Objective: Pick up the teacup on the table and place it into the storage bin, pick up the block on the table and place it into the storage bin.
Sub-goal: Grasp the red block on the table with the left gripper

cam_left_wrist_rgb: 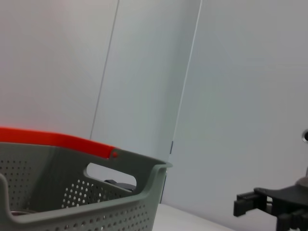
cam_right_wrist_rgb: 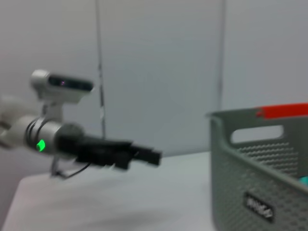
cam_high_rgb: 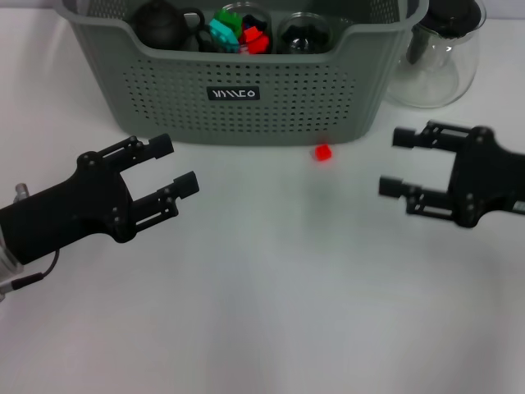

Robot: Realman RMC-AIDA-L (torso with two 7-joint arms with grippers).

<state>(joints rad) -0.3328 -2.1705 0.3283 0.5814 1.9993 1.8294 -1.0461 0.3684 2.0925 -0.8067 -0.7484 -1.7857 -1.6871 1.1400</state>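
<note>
The grey-green storage bin (cam_high_rgb: 246, 90) with a dark logo plate stands at the back middle of the table. It also shows in the left wrist view (cam_left_wrist_rgb: 96, 197) and the right wrist view (cam_right_wrist_rgb: 260, 168). A small red block (cam_high_rgb: 322, 152) lies on the table just in front of the bin. A round glass teacup (cam_high_rgb: 303, 33) sits inside the bin beside several coloured blocks (cam_high_rgb: 234, 33) and a dark teapot (cam_high_rgb: 160, 25). My left gripper (cam_high_rgb: 176, 164) is open and empty, left of the block. My right gripper (cam_high_rgb: 392, 162) is open and empty, right of the block.
A clear glass pitcher (cam_high_rgb: 439, 53) with a dark lid stands right of the bin. The left wrist view shows my right gripper (cam_left_wrist_rgb: 269, 207) far off; the right wrist view shows my left gripper (cam_right_wrist_rgb: 144, 155). White table (cam_high_rgb: 271, 312) lies in front.
</note>
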